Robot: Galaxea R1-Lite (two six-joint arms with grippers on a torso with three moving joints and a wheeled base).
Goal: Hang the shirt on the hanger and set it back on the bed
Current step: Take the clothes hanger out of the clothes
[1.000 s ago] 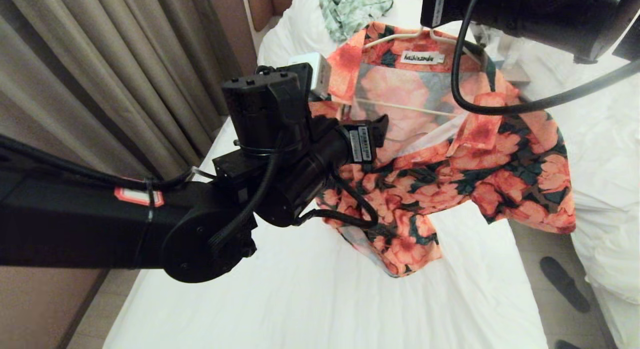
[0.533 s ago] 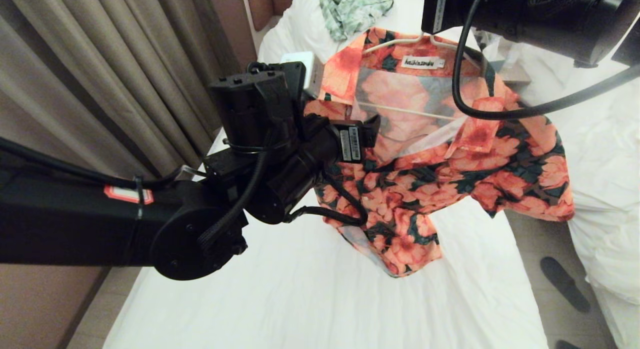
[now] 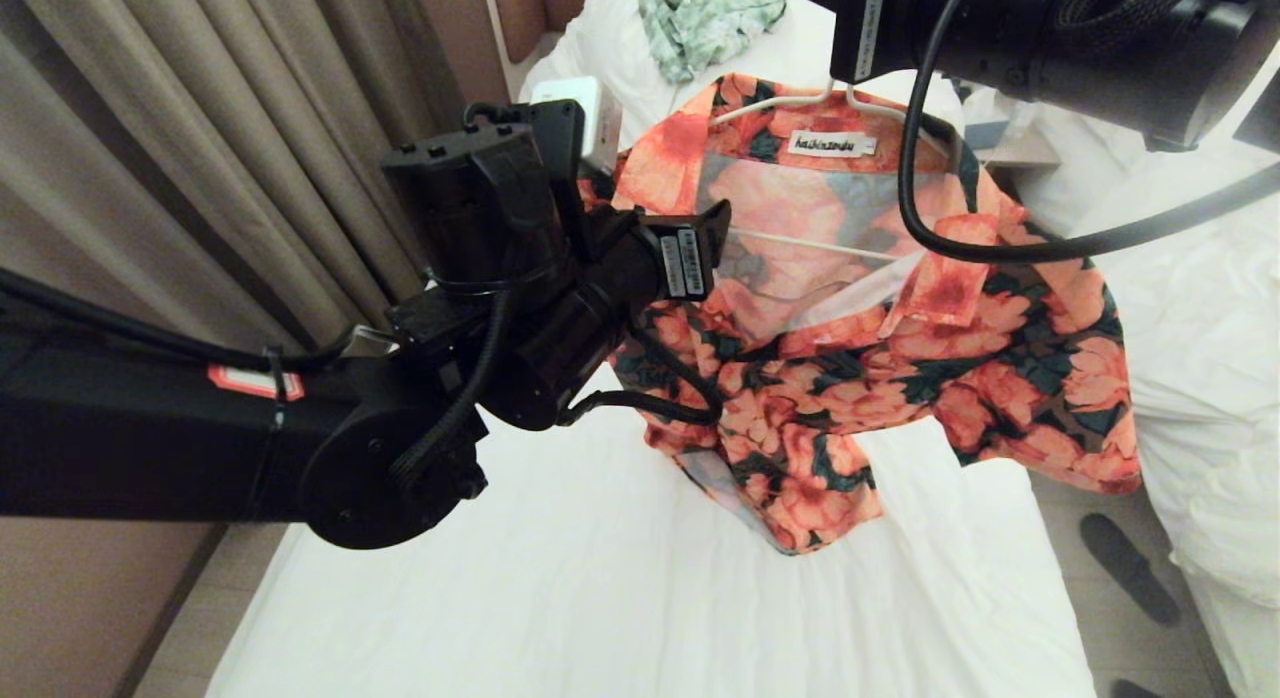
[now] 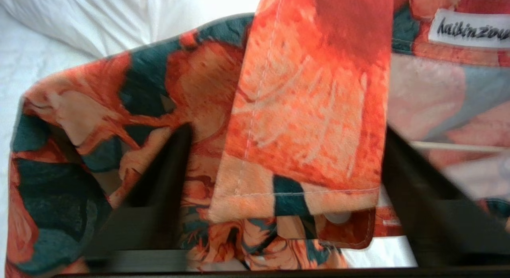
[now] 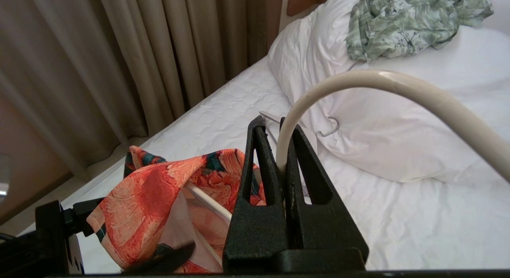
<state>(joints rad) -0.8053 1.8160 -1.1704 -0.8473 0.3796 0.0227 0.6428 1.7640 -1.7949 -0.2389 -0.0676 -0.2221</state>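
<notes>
R tool (image 5: 281,150) was pressed together, pinching the hook of the hanger (image 5: 398,89); seen in R wrist view, cream rod clamped between the black fingers (image 5: 259,178), hook arching up and away. Hanger w/ shirt was held up above the bed (image 3: 620,598).

L tool (image 4: 285,170) was spread, fingers either side of the shirt's collar flap, not closed on it; L wrist view showed the flap hanging between the two dark fingers (image 4: 159,190), a small white button (image 4: 336,217) just under the flap's lower edge. In head view the L arm reached across from the left, tool end at the shirt's left shoulder, hidden by the wrist housing.

Shirt (image 3: 900,358) was draped on the hanger, open at front, neck label (image 3: 830,145) at top, hanger's crossbar visible through the opening. Lower hem touched the sheet; one side hung past the bed's right edge.

Beyond: green-and-white garment (image 5: 406,23) on the white duvet (image 5: 358,122) at the bed's head, another hanger (image 5: 303,124) lying beside the duvet. Beige curtains (image 3: 200,128) to the left. Dark slipper (image 3: 1130,568) on floor between the beds.
</notes>
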